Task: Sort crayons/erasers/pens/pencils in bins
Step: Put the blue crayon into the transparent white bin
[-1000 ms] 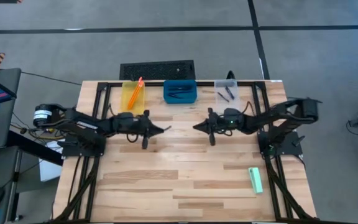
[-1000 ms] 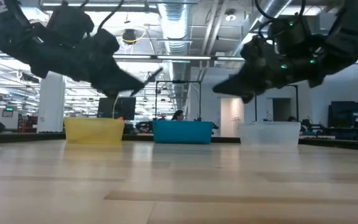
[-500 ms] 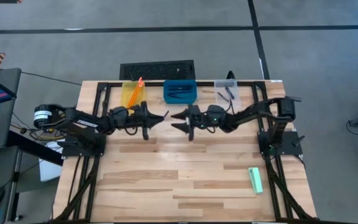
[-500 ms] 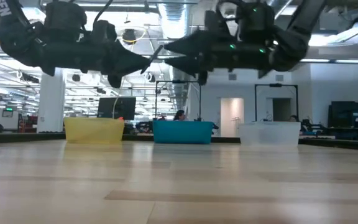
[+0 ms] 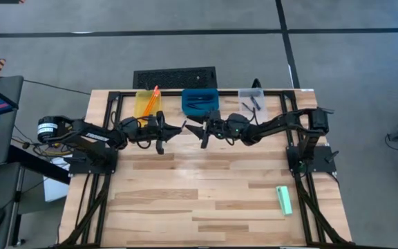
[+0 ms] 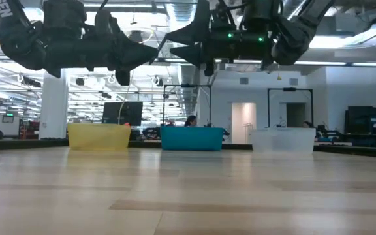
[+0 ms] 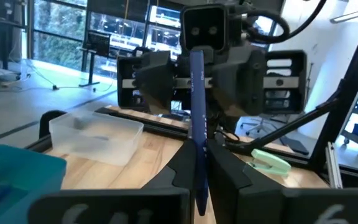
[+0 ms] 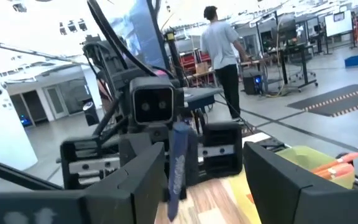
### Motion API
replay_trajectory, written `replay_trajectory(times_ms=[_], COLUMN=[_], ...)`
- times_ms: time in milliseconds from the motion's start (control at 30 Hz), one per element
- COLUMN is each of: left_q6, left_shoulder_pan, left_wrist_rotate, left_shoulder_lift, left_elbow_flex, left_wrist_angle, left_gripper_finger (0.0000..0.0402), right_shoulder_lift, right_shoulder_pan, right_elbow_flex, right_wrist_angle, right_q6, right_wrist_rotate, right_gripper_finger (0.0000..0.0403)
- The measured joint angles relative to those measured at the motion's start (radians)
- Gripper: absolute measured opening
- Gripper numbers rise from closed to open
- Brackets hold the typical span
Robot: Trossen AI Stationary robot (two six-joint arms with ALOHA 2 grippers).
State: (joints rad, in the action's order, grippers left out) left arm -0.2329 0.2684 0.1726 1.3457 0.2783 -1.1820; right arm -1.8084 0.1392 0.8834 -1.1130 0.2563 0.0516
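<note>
Two dark grippers meet tip to tip just in front of the solid blue plastic bin point(image 5: 200, 102): the left gripper point(image 5: 178, 128) is clenched on a slim dark blue pen point(image 7: 197, 134) whose long axis stands steeply upright before the right gripper point(image 5: 192, 128), which faces it with fingers spread wide to either side of the pen's free end.

2 grippers point(image 6: 145, 52) point(image 6: 178, 38) meet overhead; 3 bins point(image 6: 192, 138) behind.

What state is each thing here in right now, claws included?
Left claw: shut on a blue pen, raised above the table.
Right claw: open, facing the pen.
Yellow bin: holds orange pencils.
Blue bin: holds dark pens.
Clear bin: holds dark sticks.
Stapler: flat on the table, unsorted.
</note>
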Motion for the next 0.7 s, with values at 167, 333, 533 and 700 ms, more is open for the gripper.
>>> replay_trajectory(times_ms=[167, 333, 533, 700], left_q6=[0.000, -0.007, 0.001, 0.003], left_shoulder_pan=[0.000, 0.000, 0.000, 0.000], left_wrist_rotate=[0.000, 0.000, 0.007, 0.006], left_shoulder_lift=[0.000, 0.000, 0.000, 0.000], left_elbow_flex=[0.000, 0.008, 0.039, 0.041], left_wrist_angle=[0.002, 0.003, 0.011, 0.024], left_gripper_finger=[0.0011, 0.0011, 0.0011, 0.0011], right_shoulder_lift=[0.000, 0.000, 0.000, 0.000], right_shoulder_pan=[-0.001, -0.001, 0.000, 0.000], right_elbow_flex=[0.024, 0.065, 0.085, 0.085], right_wrist_angle=[0.002, 0.053, 0.070, 0.067], right_q6=[-0.002, 0.004, -0.001, -0.002], right_wrist_rotate=[-0.014, -0.027, -0.027, -0.028], right_gripper_finger=[0.0219, 0.0191, 0.0140, 0.0086])
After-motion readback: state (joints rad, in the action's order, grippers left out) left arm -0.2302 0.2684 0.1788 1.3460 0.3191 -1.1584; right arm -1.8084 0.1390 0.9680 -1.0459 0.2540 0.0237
